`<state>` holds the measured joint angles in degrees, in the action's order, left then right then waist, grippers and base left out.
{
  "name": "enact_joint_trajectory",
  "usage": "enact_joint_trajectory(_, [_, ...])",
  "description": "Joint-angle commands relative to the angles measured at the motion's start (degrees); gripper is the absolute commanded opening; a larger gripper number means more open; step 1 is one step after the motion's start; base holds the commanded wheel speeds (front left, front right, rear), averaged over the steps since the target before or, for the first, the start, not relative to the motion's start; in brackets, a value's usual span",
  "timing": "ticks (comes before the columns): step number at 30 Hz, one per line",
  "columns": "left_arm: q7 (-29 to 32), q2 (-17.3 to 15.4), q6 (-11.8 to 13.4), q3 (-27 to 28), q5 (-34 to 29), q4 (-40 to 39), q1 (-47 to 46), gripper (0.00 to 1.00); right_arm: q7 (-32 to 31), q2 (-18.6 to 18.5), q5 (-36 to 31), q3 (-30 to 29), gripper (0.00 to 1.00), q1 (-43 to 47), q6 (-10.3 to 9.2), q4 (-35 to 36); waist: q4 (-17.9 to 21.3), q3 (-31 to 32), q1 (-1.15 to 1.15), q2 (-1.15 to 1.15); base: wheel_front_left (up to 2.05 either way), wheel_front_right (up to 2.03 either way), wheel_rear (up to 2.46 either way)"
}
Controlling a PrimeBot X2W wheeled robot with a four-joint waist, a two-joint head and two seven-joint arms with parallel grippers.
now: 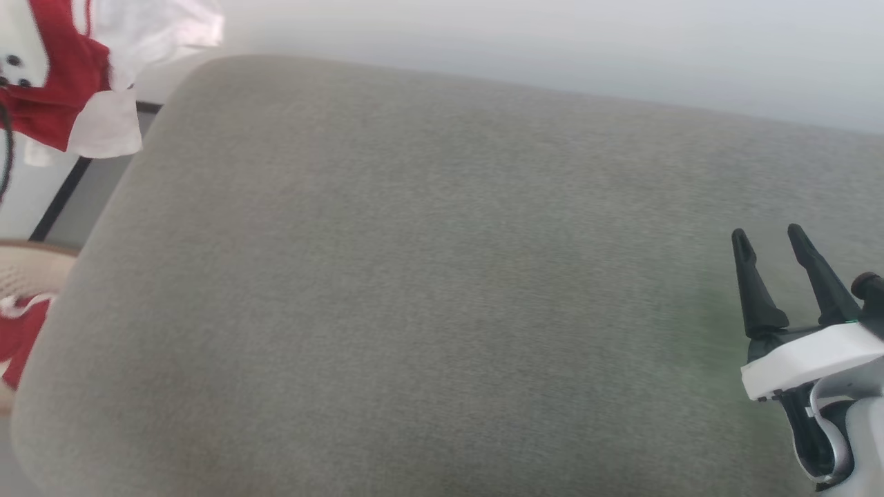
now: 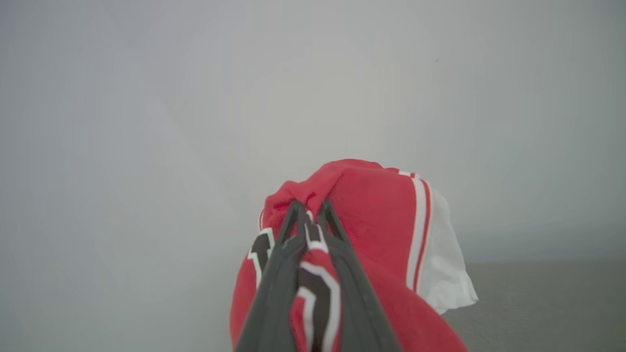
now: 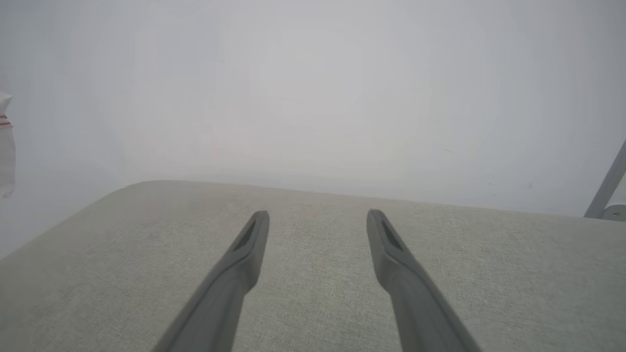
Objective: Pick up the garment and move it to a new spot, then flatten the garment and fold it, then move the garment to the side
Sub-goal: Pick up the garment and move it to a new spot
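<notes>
Left gripper (image 2: 309, 208): I'm clamping the bunched red-and-white jersey garment (image 2: 376, 215).
Right gripper (image 1: 766, 232): standing apart, empty.
Placing: I'm aiming for the bare grey fabric cushion (image 1: 414, 276).

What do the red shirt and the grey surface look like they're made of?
Red shirt: soft matte cloth, likely knit; it bunches and drapes where the left pincer pinches it. Grey surface: matte woven upholstery, seemingly padded; fine speckled weave, rounded edges.
</notes>
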<state>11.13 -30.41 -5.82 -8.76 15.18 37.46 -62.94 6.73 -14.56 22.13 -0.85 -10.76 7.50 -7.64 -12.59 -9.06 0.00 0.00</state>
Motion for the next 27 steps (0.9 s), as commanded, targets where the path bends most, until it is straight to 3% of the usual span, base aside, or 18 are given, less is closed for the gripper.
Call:
enact_joint_trajectory(1, [1.7, 0.2, 0.5, -0.1, 0.9, -3.2, 1.8, 0.00, 0.6, 0.1, 0.2, -0.3, 1.00, 0.4, -0.02, -0.2, 1.3, 0.6, 0.00, 0.00, 0.00, 0.00, 0.00])
enact_joint_trajectory(12, [20.1, 0.5, 5.4, -1.1, 3.6, -36.2, 14.4, 0.00, 3.2, 1.1, 0.3, -2.6, 1.00, -0.9, -0.02, -2.1, 9.6, -0.5, 0.00, 0.00, 0.00, 0.00, 0.00])
enact_joint_trajectory(20, [27.6, 2.8, 7.7, -4.3, 4.0, -48.5, 17.9, 0.00, 4.9, 1.6, 0.6, -3.1, 1.00, -2.1, -0.02, -3.6, 15.7, -2.5, 0.00, 0.00, 0.00, 0.00, 0.00])
enact_joint_trajectory(27, [31.3, 6.6, 8.6, -8.8, 5.3, -52.2, 19.4, 0.00, 6.5, 2.5, 1.2, -3.2, 1.00, -2.9, -0.02, -5.3, 20.2, -4.3, 0.00, 0.00, 0.00, 0.00, 0.00])
